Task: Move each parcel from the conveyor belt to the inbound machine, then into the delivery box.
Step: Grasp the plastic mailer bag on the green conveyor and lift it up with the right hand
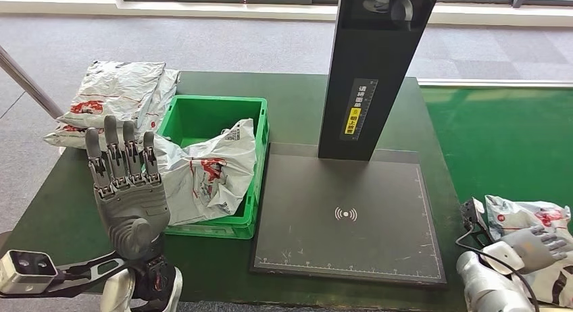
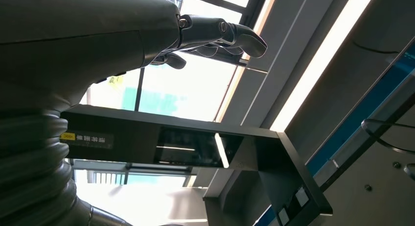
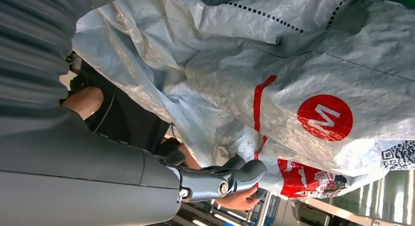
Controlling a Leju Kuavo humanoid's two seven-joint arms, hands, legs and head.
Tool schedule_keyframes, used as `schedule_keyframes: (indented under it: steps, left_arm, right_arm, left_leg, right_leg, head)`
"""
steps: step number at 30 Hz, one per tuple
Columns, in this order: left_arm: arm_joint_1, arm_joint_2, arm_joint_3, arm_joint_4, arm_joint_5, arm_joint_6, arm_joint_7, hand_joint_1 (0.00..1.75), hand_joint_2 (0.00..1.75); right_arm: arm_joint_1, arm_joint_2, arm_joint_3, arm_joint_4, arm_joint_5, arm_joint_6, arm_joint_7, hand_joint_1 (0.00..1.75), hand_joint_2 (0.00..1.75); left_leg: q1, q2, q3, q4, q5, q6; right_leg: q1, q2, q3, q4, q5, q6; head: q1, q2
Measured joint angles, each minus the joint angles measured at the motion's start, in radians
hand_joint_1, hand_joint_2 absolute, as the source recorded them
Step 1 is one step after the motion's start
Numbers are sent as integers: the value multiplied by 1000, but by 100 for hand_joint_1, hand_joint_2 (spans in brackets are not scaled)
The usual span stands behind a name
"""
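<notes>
Table (image 1: pixel 81 211), dark green, carries the whole station. On it stands the inbound machine (image 1: pixel 348 214), a dark flat scan plate with a black upright column at its back; the plate is bare. Just beside the plate, on the robot's left, sits the green delivery box (image 1: pixel 260 133), with one grey parcel (image 1: pixel 203 177) slumped inside and lapping over its near rim. Left of the box, at the table's far corner, lie stacked parcels (image 1: pixel 115 96) in the same grey wrap. The conveyor belt (image 1: pixel 500 143) runs green on the robot's right, and at its near end lies the next parcel (image 3: pixel 303 79), grey with red markings.

Left hand (image 1: pixel 125 184) is raised upright beside the box, fingers straight and apart, holding nothing. Right hand (image 1: pixel 534 243) lies on the belt parcel, fingers spread across its wrap (the right wrist view shows the thumb against the film, but a firm hold cannot be confirmed; I judge it not yet gripping). A person's hand (image 3: pixel 240 199) shows at the parcel's edge.

Step in hand, by my judgement: pickup from the belt. The next move calls for closing on the slack film, then lifting the parcel across to the scan plate.
</notes>
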Motion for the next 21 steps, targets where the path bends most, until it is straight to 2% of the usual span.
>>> schedule_keyframes:
  steps: [12,13,16,17,21]
  left_arm:
    - [3,0,-1,4,1,-1,0,0,175]
    - [3,0,-1,5,2,-2,0,0,175]
    - [3,0,-1,9,6,-9,0,0,175]
    - [2,0,-1,11,7,-11,0,0,175]
    - [1,0,-1,19,12,-20,0,0,175]
  right_arm:
    - [-7,0,-3,18,0,14,7,0,175]
    - [-7,0,-4,19,0,30,7,10,175]
    - [-10,0,-13,23,0,102,-7,140,175]
    - [-14,0,-19,25,0,125,-12,175,175]
    - [-24,0,-35,27,0,168,-16,175,175]
  left_leg:
    - [0,0,0,0,0,0]
    - [0,0,0,0,0,0]
    - [0,0,0,0,0,0]
    - [0,0,0,0,0,0]
    - [0,1,1,0,0,0]
  right_leg:
    - [0,0,0,0,0,0]
    - [0,0,0,0,0,0]
    - [0,0,0,0,0,0]
    - [0,0,0,0,0,0]
    - [0,1,1,0,0,0]
  head:
    - [0,0]
    - [0,0]
    - [0,0]
    - [0,0]
    - [0,0]
